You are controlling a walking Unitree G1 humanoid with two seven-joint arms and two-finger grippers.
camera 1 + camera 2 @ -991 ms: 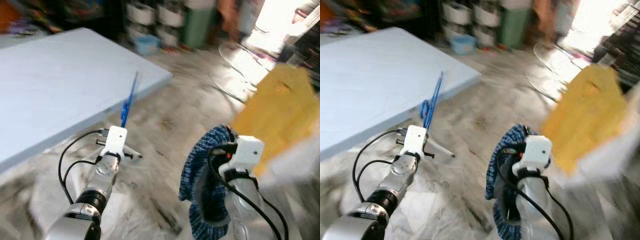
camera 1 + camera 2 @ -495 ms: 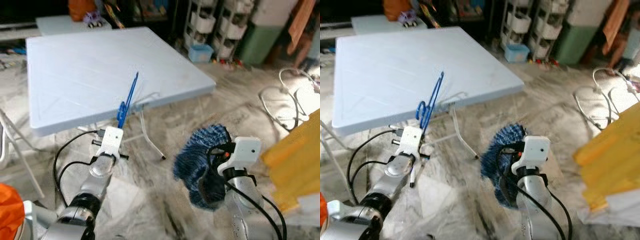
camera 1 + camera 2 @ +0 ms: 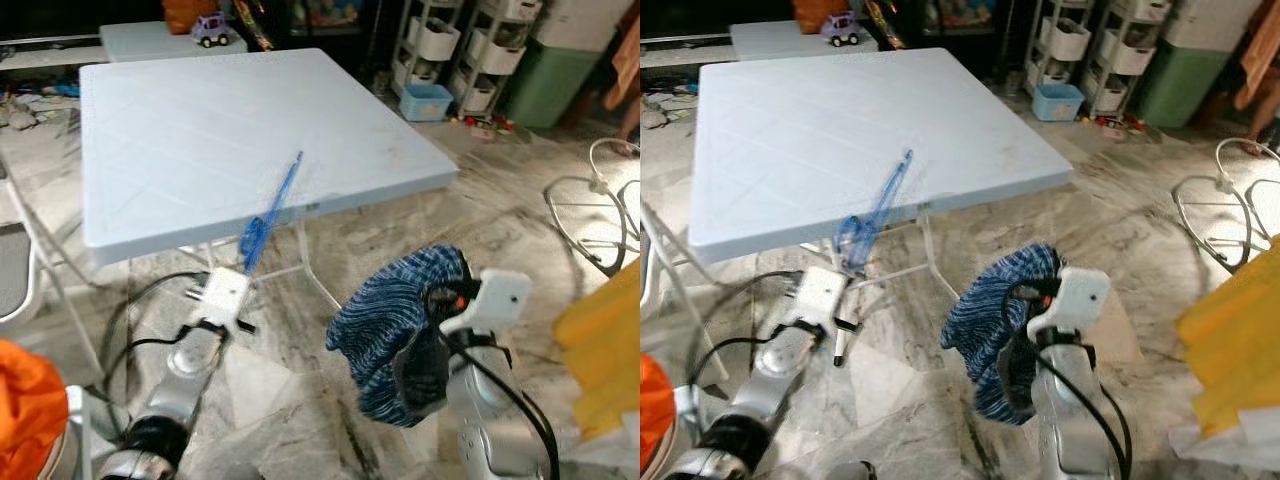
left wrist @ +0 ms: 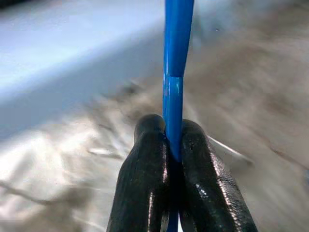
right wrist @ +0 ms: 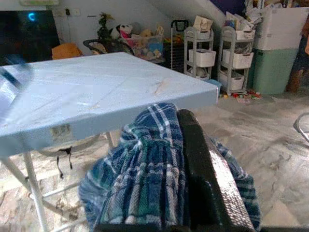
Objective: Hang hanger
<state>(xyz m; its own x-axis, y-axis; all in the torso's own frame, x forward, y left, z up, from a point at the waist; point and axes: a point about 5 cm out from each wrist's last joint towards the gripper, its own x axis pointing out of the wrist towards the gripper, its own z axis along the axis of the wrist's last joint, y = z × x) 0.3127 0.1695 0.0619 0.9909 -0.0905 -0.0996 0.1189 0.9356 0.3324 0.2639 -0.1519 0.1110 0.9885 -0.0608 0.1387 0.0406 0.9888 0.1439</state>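
The blue hanger (image 3: 272,208) is pinched between the closed fingers of the left gripper (image 4: 173,140) — near the table's (image 3: 180,120) front edge. A blue checked cloth (image 3: 395,330) is clamped by the right gripper (image 5: 193,145), above the marble floor (image 3: 300,380).

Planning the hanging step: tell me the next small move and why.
Probably bring the two claws together over the table. The left claw is shut on the blue hanger, and the right claw carries the plaid garment, still apart from it.
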